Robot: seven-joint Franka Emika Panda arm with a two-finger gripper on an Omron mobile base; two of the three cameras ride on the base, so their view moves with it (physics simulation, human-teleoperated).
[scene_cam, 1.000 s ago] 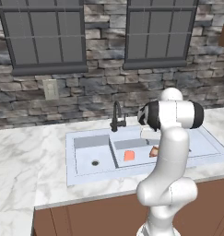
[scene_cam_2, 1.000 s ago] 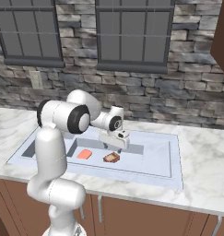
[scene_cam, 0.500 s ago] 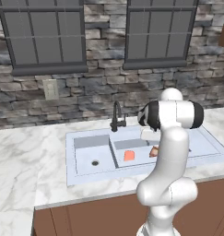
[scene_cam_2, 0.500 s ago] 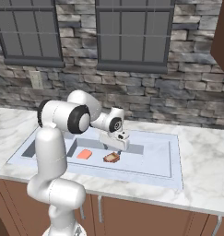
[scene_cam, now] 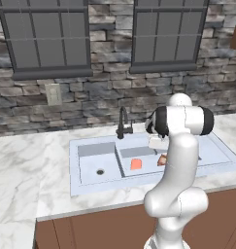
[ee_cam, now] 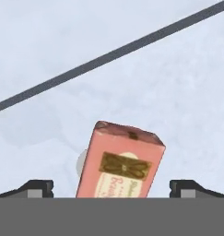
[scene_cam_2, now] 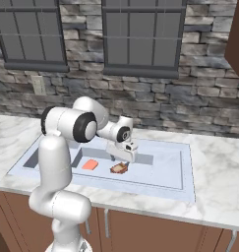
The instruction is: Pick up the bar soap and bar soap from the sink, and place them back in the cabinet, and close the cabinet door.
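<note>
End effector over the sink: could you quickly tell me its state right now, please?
End effector: open, holding nothing; its fingertips stand apart on either side of the tan-brown bar soap, not yet closed on it.

Little has changed over the last second. In the right base view the gripper [scene_cam_2: 122,161] has sunk a shade lower over the tan-brown bar soap [scene_cam_2: 119,169], its jaws as wide apart as before. The arm's pose has otherwise barely altered. In the hand view that soap [ee_cam: 120,163] lies between the two fingertips [ee_cam: 37,188], not gripped.
</note>
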